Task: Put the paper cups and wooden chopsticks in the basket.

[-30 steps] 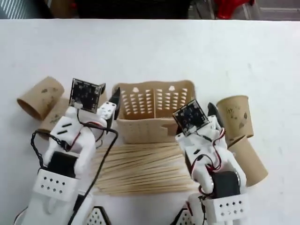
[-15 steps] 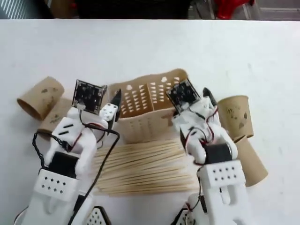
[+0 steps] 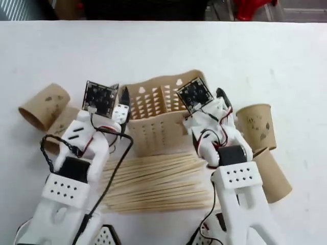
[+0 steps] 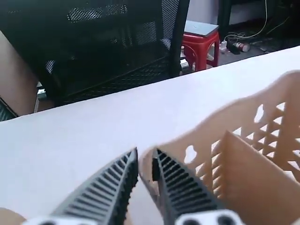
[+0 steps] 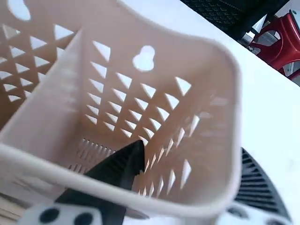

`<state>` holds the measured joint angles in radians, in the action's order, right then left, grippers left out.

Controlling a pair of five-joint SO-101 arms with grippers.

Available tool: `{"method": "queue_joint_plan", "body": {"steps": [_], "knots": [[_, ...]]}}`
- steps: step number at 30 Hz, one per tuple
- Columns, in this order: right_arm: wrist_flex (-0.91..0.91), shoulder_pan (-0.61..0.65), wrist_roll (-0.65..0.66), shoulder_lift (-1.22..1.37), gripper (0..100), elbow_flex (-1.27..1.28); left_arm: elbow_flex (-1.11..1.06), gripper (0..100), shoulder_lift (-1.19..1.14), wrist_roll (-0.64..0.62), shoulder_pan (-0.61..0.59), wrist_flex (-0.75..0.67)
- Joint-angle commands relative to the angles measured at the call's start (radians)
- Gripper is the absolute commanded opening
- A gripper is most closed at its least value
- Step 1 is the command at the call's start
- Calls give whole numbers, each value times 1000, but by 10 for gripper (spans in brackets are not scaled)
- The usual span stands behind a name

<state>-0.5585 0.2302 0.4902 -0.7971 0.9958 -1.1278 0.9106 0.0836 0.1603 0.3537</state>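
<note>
Now, basket: middle of the frame in the high view, sitting askew, its right end farther up the frame than its left. It is beige plastic with cut-out walls and a divider across the inside.
Left gripper: at the basket's left corner, jaws almost together, with a bit of the rim pinched between them.
Right gripper: at the basket's right end. One jaw is inside the compartment and the other outside, with the end wall between them.
Chopsticks: a loose bundle lying crosswise on the tabletop, in the lower middle of the frame. They sit just below the basket, between the two arms.
Left cups: two brown paper ones at the left of the frame, side by side on the tabletop. The nearer one is partly under the left arm.
Right cups: two more at the right of the frame, touching each other, just beside the right arm and outside the basket.
Behind: a red stool and a black mesh chair beyond the far edge of the tabletop.
</note>
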Motion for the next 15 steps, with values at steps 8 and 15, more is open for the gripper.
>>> {"method": "queue_joint_plan", "body": {"steps": [8,15], "knots": [[-38,-88,-12,-143,286,55,3,23,-64,15,-67,34],[-226,-93,-3,-352,287,55,21,22,-65,15,-94,40]]}}
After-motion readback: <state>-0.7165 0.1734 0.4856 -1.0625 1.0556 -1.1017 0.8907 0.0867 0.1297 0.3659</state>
